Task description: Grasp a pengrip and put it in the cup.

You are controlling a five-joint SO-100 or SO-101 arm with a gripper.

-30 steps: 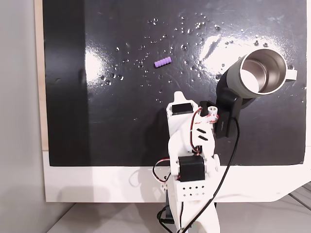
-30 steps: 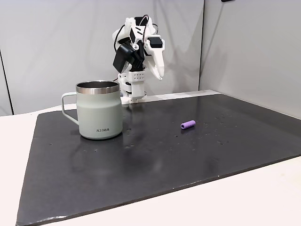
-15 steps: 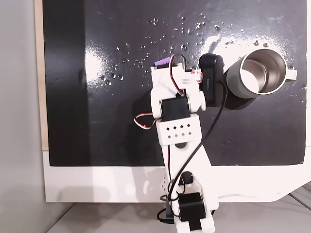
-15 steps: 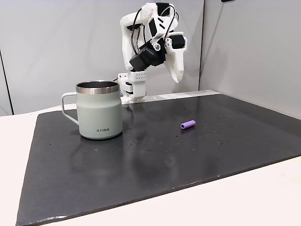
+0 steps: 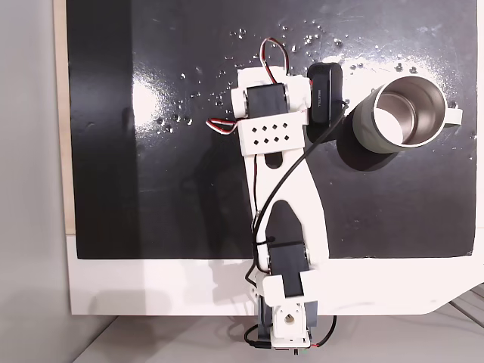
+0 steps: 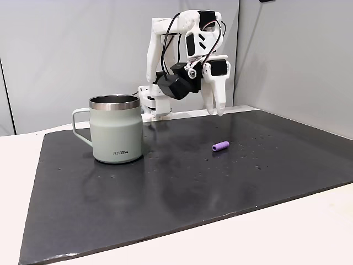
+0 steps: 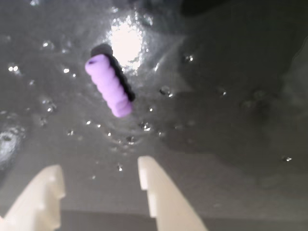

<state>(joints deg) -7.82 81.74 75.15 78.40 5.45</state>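
White printed arm with black servos

The arm (image 5: 283, 219) is built of white plastic links with black servo blocks set into them; one white plate shows two rows of small diamond-shaped holes. Black cable runs along the links, red-and-white wires loop at 12 o'clock of the wrist. A black boxy piece sits beside it. The gripper (image 7: 98, 185) has pale cream, tapered fingers (image 7: 156, 190), possibly notched.

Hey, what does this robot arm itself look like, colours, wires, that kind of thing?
The arm is white plastic with black servo blocks, and one plate has a grid of small holes. Black, red and white wires loop along it. A black box sits beside the wrist. The pincer has white, tapering fingers.
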